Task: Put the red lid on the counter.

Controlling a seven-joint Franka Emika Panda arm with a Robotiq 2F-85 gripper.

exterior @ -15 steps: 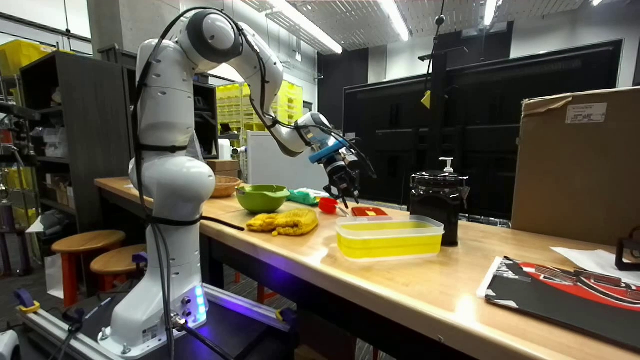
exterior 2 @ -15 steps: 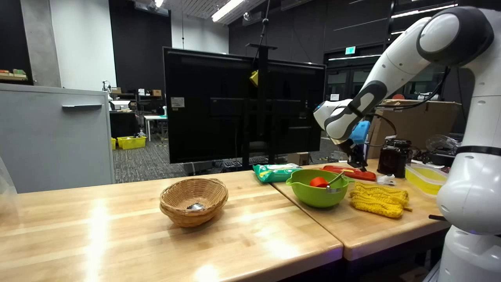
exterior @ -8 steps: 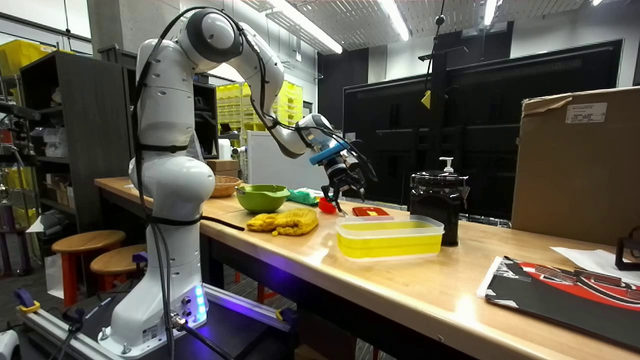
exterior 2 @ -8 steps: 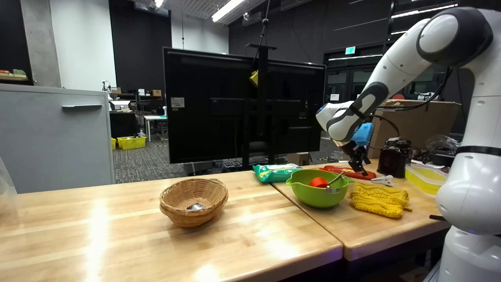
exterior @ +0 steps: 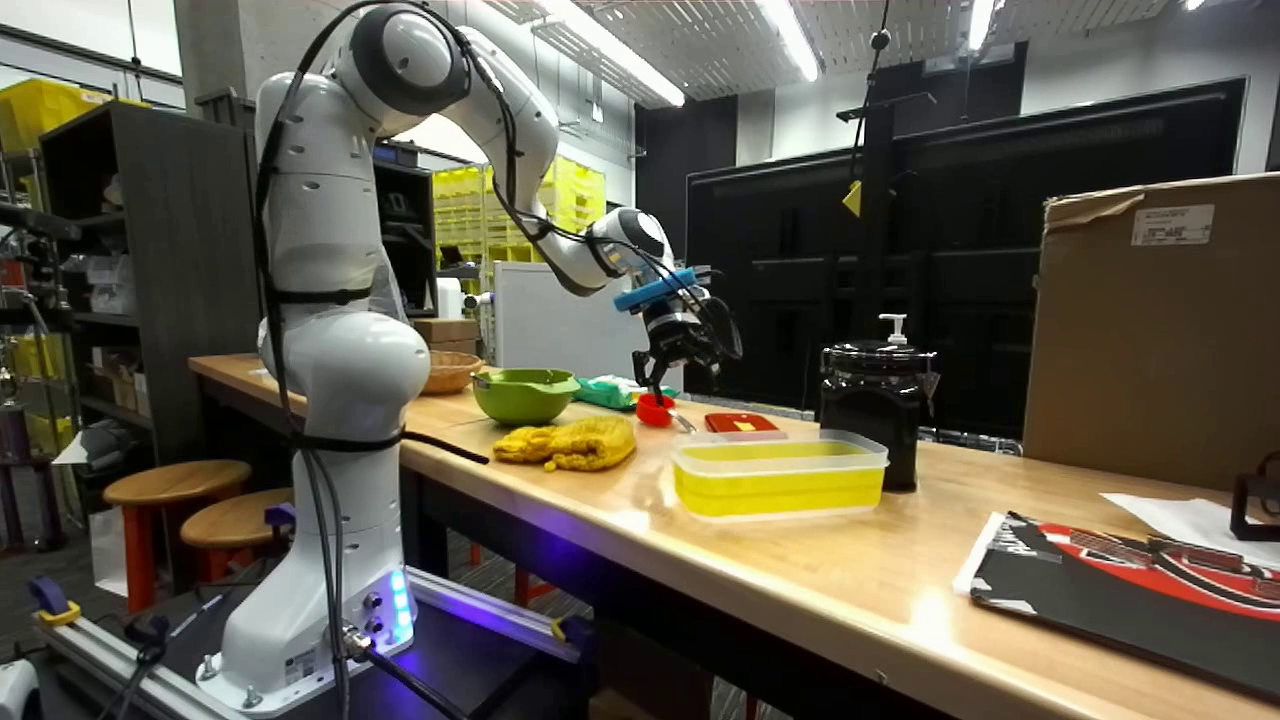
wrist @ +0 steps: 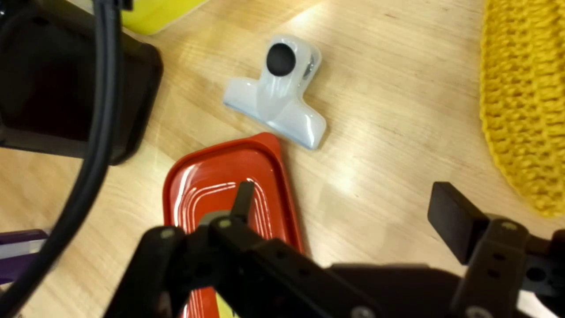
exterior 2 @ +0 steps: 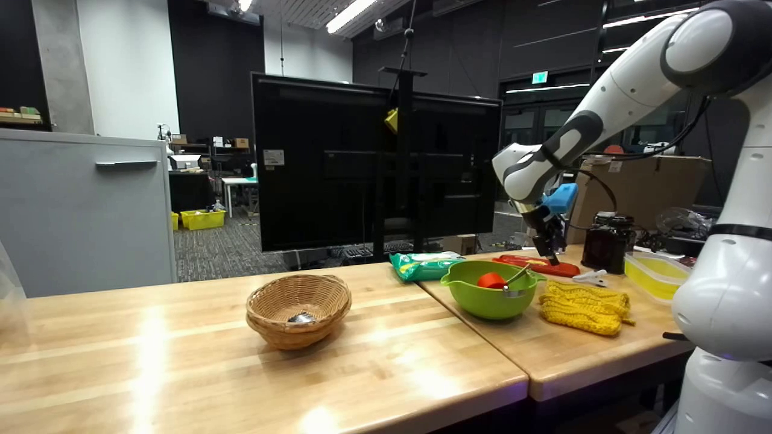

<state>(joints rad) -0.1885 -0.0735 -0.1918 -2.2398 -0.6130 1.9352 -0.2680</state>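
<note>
The lid [wrist: 223,172] already lies flat on the counter [wrist: 388,123], close by the canister [exterior: 870,415], with the clip [wrist: 280,99] just beside one corner; whether those two touch, you can't tell from here. Your hand [wrist: 346,210] is above, its fingers [wrist: 454,221] spread well apart with nothing between them: one over the lid, the other over the counter past its long edge. So the placing looks done to me, and what is left, I judge, is a clean retreat. Lift straight up with the fingers apart before you swing anywhere; a sideways sweep while low could drag or flip so thin a lid. Mind the cable [wrist: 107,66], which crosses in front of the canister in the wrist view and might catch on it. If you would rather re-seat the lid, go gently, so that the clip isn't shoved.

By count: one lid, one clip, one canister, one tub [exterior: 775,495], one yellow cloth [exterior 2: 585,307], one bowl [exterior 2: 490,305], one basket [exterior 2: 295,333], one green pack [exterior 2: 425,268], one mat [exterior: 1130,600], two stools [exterior: 178,482]. A single red cup [exterior 2: 491,280] shows in each exterior view, but you can't be sure it is the same one.
</note>
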